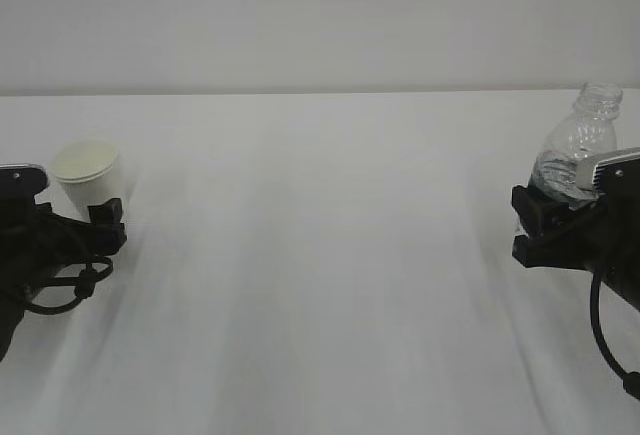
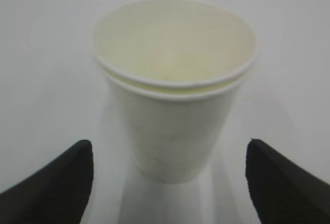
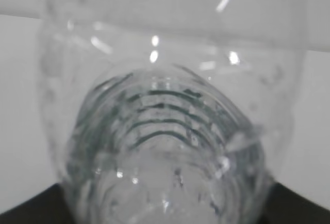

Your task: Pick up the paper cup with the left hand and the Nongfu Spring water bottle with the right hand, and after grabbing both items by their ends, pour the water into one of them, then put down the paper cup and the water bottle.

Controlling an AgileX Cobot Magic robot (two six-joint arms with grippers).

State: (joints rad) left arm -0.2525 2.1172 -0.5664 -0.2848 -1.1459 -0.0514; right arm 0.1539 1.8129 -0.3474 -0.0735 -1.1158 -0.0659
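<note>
My left gripper point(image 2: 167, 183) stands wide apart, the paper cup point(image 2: 172, 87) upright on the white table point(image 1: 320, 255) between its fingers, untouched. Far to my right, my right gripper point(image 1: 545, 223) clamps the capless, leaning Nongfu Spring water bottle point(image 1: 578, 145).

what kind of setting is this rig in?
Probably a lab or test bench: a bare white table against a plain wall, holding only a paper cup and a capless water bottle.
</note>
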